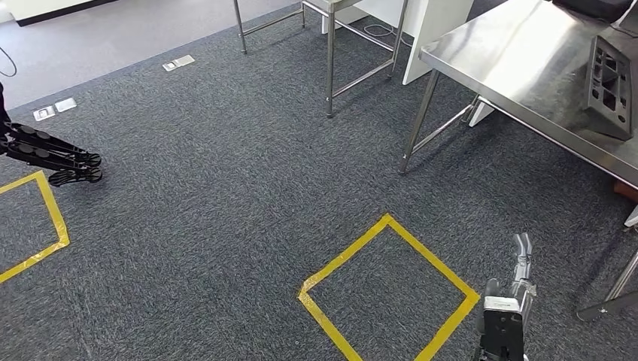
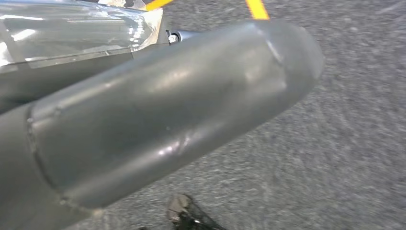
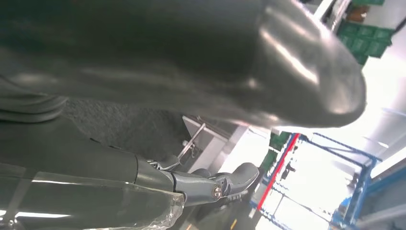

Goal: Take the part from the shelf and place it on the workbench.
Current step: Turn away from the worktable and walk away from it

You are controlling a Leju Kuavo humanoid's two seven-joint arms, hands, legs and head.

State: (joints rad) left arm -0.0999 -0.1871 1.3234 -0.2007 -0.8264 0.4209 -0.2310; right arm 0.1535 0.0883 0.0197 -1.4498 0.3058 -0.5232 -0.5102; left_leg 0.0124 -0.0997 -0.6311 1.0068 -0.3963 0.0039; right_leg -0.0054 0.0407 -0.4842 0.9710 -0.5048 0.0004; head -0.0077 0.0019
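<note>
A dark grey moulded part (image 1: pixel 609 86) with several cut-outs lies on the steel workbench (image 1: pixel 519 68) at the upper right, near its right end. My right hand (image 1: pixel 511 301) hangs low at the bottom right, above the carpet and in front of the workbench, fingers stretched out and holding nothing. In the right wrist view, the thick thumb (image 3: pixel 297 62) and a dark finger (image 3: pixel 225 184) stand apart with nothing between them. In the left wrist view, my left hand (image 2: pixel 167 110) hangs over the carpet, its thumb large in the picture, and nothing is in its grasp.
A yellow tape square (image 1: pixel 387 286) marks the carpet beside my right hand; another (image 1: pixel 37 226) lies at the left. A black jointed object (image 1: pixel 56 156) sticks in from the left edge. A second steel table frame (image 1: pixel 331 60) stands at the back. Blue shelving (image 3: pixel 364 158) stands far off.
</note>
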